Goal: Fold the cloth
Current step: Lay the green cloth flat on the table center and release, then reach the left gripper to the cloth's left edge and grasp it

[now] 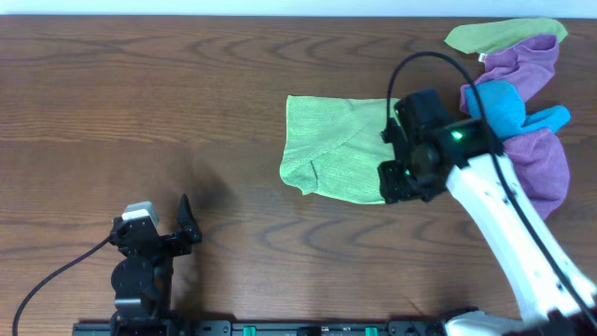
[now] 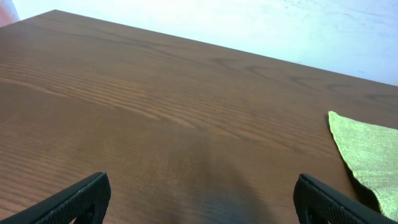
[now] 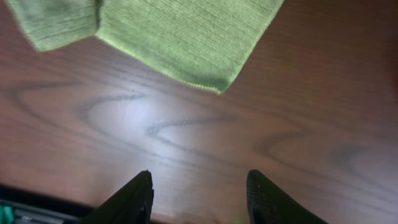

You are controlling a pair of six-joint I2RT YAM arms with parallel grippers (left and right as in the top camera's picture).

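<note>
The green cloth lies flat on the counter, right of the middle and nearer the far edge. Its sides run roughly square to the counter's edges, and its near-left corner is rumpled over itself. In the right wrist view a near corner of the cloth lies ahead of the right fingers, which stand apart over bare wood and hold nothing. The left fingers are spread wide and empty near the counter's near-left corner, well apart from the cloth. Purple, blue and green cloths are heaped at the far-right corner.

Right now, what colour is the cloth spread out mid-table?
Light green, plain, with a fine ribbed weave. The cloth shows best in the overhead view.
</note>
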